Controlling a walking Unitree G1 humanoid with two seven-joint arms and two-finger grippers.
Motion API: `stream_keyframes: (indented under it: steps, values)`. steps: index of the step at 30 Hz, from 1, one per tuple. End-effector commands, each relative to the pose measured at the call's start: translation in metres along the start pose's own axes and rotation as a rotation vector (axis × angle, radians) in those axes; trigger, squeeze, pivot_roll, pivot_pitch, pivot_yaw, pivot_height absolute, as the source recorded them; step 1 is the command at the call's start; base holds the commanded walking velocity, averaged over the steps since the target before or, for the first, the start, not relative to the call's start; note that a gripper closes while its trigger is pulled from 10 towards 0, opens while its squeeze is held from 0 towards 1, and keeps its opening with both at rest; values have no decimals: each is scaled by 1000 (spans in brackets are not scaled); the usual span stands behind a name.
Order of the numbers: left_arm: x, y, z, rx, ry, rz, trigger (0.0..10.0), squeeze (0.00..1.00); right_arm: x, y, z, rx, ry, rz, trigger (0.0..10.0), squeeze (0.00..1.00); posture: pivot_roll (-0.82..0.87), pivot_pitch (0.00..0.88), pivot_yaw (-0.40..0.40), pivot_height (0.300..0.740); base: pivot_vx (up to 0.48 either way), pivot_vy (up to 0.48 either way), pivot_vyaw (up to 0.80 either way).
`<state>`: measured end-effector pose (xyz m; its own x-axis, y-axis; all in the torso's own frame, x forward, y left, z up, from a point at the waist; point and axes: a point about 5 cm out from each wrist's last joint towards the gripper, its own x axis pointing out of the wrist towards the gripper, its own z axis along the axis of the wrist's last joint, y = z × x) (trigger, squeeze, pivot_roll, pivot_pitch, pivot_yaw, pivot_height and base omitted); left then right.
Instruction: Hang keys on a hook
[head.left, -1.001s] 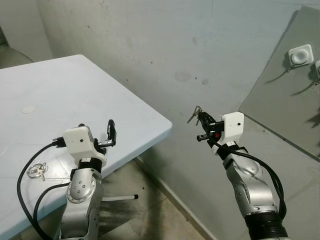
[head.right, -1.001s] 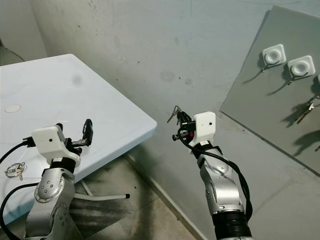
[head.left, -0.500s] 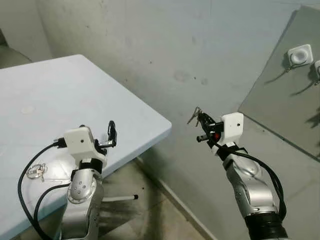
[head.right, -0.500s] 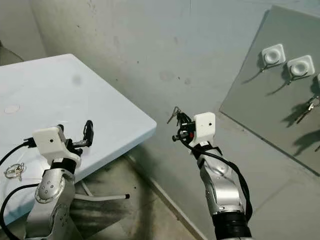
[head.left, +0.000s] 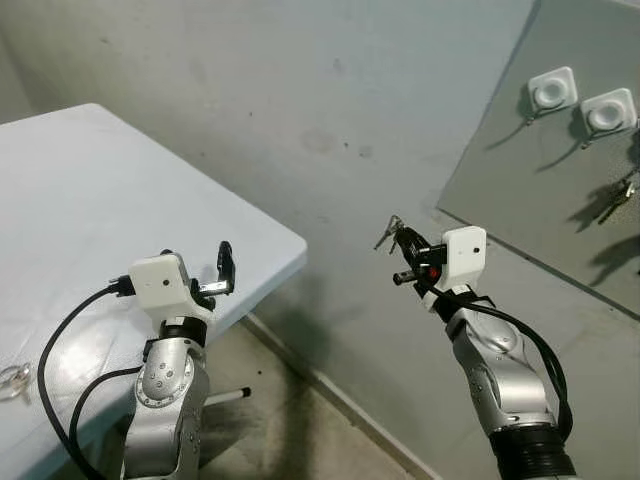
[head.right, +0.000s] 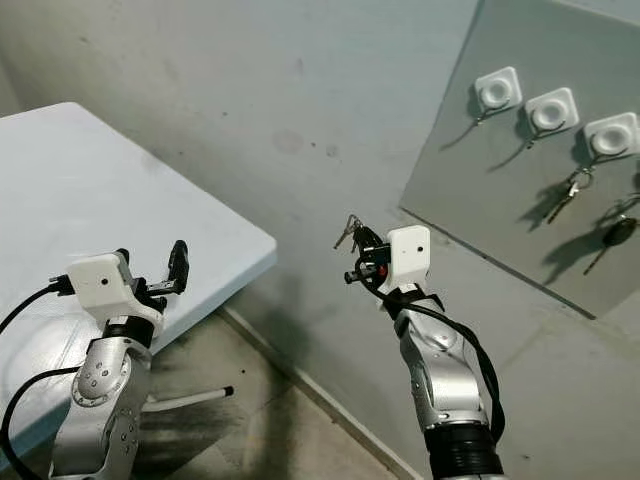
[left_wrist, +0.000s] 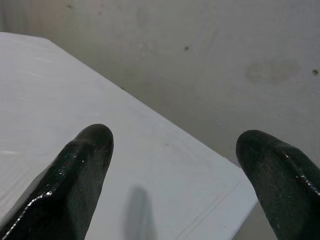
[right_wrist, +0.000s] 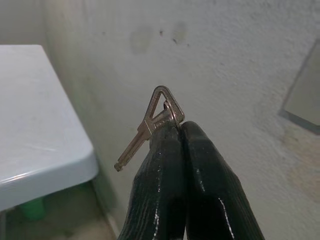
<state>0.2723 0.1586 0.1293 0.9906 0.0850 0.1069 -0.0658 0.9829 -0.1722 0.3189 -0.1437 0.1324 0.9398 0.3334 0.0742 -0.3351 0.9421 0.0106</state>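
My right gripper is raised in front of the concrete wall, shut on a small bunch of keys. In the right wrist view one brass key sticks out sideways from the closed fingertips. A grey board leans on the wall to the right and above the gripper, well apart from it. It carries three white hooks. My left gripper is open and holds nothing, raised over the edge of the white table.
Keys hang from the rightmost hook, and a dark key hangs further right. Another key ring lies on the table at the far left. The table's corner juts toward the wall. A white table foot lies on the floor.
The camera has turned to the right: the table slid left and more of the hook board came into view. Both arms hold the same pose, with the keys still gripped.
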Motion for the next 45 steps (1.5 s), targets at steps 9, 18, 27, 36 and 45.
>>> stream_keyframes:
  steps: [9,18,27,36,45]
  values:
    - [-1,-3,4,-7,-9,1,10000,0,-3,-3,7,11,-40,-8,10000,0,-9,45,-120,740,0,174,-77]
    - [-2,-3,3,-13,-8,6,10000,0,-4,-3,7,9,-39,-6,10000,0,-10,50,-124,740,0,351,0]
    - [-2,-3,3,-8,-8,9,10000,0,-4,-4,8,9,-41,-6,10000,0,-13,53,-128,740,0,184,0]
    - [-2,-4,3,-18,-13,8,10000,0,-4,-4,9,9,-43,-8,10000,0,-12,53,-129,740,0,0,0]
    - [-1,-4,5,5,-17,5,10000,0,-4,-5,9,2,-42,-17,10000,0,-12,56,-128,740,0,0,0]
